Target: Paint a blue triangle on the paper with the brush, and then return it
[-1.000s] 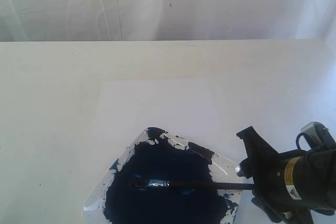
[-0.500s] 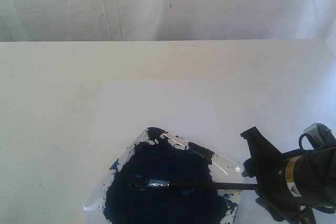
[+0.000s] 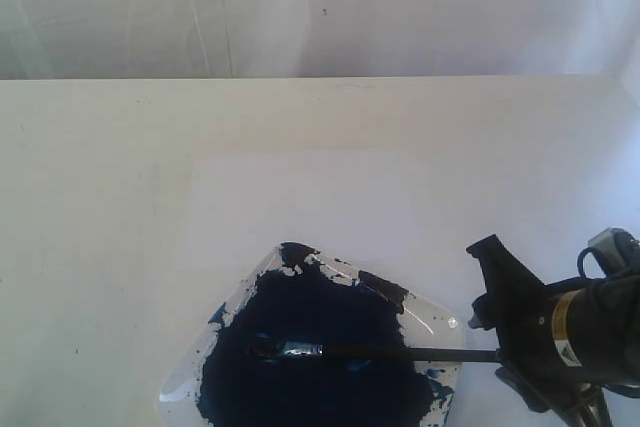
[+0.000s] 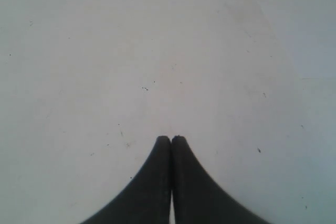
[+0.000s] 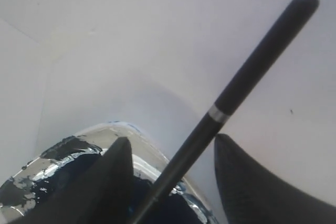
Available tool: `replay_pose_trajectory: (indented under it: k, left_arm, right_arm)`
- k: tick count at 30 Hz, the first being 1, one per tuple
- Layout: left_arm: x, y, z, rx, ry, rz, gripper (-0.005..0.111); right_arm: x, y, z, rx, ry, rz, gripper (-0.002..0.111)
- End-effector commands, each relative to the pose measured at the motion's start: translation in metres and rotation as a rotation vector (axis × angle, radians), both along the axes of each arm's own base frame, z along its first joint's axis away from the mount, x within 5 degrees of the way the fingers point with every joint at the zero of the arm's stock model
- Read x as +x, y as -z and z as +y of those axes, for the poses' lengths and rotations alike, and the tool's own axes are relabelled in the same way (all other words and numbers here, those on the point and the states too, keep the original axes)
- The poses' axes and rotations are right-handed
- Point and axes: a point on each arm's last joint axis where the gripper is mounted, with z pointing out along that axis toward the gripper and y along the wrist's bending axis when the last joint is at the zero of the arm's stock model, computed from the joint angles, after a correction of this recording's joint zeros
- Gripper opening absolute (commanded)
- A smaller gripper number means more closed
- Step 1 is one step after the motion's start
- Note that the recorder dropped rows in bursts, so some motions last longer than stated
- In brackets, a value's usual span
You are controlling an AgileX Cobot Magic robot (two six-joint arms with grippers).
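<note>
Exterior view: close to the near edge of the desk (image 3: pixel 90 197) sits a clear tray (image 3: pixel 440 317) with a pool of dark blue paint (image 3: pixel 310 377). The brush (image 3: pixel 380 352) lies flat across it. Its tip is in the paint and its black handle pokes out toward the right pincer (image 3: pixel 493 315). That pincer's fingers stand wide apart, with the handle end between them. Behind the tray lies the white paper (image 3: pixel 300 197). The left pincer (image 4: pixel 171 139) is pressed together, holding nothing.

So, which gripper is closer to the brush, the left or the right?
The right. The right gripper stands open, with the handle of the brush between its fingers. The left gripper is shut over the table, with no brush in its view.
</note>
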Motion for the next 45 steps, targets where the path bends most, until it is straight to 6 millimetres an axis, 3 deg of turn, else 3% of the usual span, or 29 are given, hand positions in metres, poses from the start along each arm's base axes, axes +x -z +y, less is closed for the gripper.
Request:
replay_pose_trajectory:
  k: [1, 25, 45]
  left_arm:
    - [0.0, 0.002, 0.0, -0.005, -0.004, 0.011, 0.0]
    - [0.0, 0.002, 0.0, -0.005, -0.004, 0.011, 0.0]
    - [0.0, 0.002, 0.0, -0.005, -0.004, 0.011, 0.0]
  right_arm:
    - [0.003, 0.0, -0.003, 0.011, 0.004, -0.017, 0.046]
    - [0.015, -0.001, -0.015, 0.005, 0.046, -0.046, 0.046]
    - [0.017, -0.006, -0.005, 0.116, 0.007, -0.099, 0.046]
